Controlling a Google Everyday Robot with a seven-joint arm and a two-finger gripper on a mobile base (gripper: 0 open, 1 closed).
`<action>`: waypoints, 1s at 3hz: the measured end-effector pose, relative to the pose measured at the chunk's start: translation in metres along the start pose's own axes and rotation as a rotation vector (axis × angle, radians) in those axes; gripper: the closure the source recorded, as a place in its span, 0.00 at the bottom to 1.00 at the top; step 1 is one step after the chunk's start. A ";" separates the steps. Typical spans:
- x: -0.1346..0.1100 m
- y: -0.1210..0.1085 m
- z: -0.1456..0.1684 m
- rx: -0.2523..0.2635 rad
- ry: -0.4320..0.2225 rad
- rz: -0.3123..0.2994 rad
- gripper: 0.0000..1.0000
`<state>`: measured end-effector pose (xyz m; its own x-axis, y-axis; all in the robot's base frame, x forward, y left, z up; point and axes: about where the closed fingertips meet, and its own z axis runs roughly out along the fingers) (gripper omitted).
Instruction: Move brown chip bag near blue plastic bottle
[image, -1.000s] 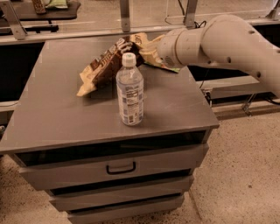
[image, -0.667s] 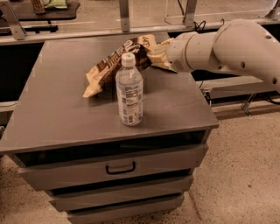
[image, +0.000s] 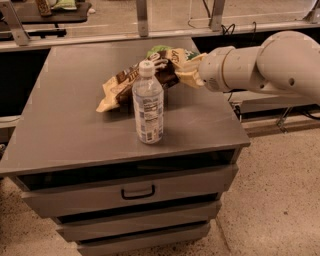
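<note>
The claw (image: 187, 75) reaches in from the right and pinches the right end of the brown chip bag (image: 124, 83). The bag's left end rests on the grey surface (image: 65, 125), just behind the upright blue plastic bottle (image: 148, 107).

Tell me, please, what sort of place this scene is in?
Probably a robotics lab or workshop: a grey drawer cabinet as table, loose cables behind, a speckled hard floor. The gripper is at the brown chip bag's far end, beyond the blue plastic bottle.
</note>
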<state>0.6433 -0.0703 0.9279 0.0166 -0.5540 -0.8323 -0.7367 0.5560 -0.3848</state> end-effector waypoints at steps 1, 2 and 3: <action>0.007 0.003 -0.006 -0.019 0.008 -0.002 1.00; 0.009 0.007 -0.018 -0.031 0.022 -0.008 1.00; 0.012 0.011 -0.035 -0.032 0.042 -0.005 1.00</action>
<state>0.6120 -0.0926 0.9272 -0.0072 -0.5824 -0.8129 -0.7580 0.5334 -0.3754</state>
